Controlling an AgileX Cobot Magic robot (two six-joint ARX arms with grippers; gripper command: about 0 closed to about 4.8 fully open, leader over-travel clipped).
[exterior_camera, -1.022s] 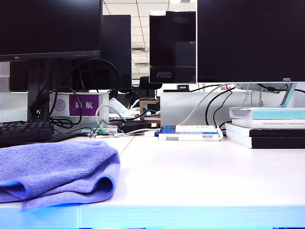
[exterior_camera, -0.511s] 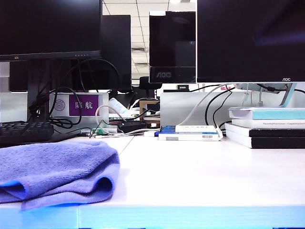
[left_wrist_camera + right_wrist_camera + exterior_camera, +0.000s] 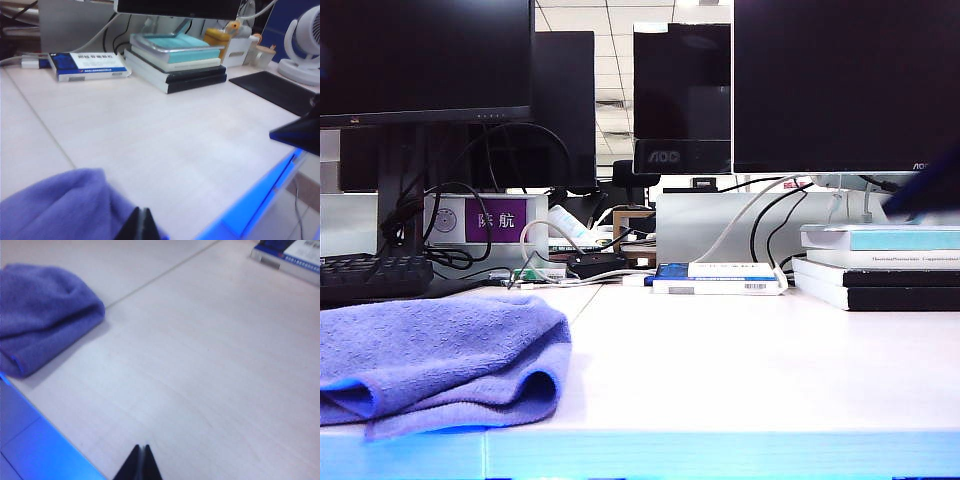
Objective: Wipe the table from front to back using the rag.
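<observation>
The lavender-blue rag [image 3: 440, 360] lies crumpled on the left front of the pale table [image 3: 740, 360], by its light blue front edge [image 3: 720, 455]. In the left wrist view my left gripper [image 3: 142, 210] is shut and empty, its tips just over the near edge of the rag [image 3: 55, 210]. Across the table [image 3: 150, 125], a dark pointed shape [image 3: 300, 132] sits at the front edge. My right gripper [image 3: 141, 446] is shut and empty over bare table [image 3: 210, 350] near the front edge. The rag [image 3: 45, 310] lies well off to its side, on top of a thin seam [image 3: 160, 277].
Monitors [image 3: 840, 85] stand along the back with tangled cables [image 3: 470, 230] and a keyboard [image 3: 370, 275] at the left. A blue-and-white box [image 3: 715, 278] and a stack of books [image 3: 880, 265] lie at the back right. A black mat [image 3: 275, 90] and a white fan [image 3: 302, 45] sit further right.
The rag has not moved. A dark blurred shape has come into the exterior view at the right edge, above the stack of books.
</observation>
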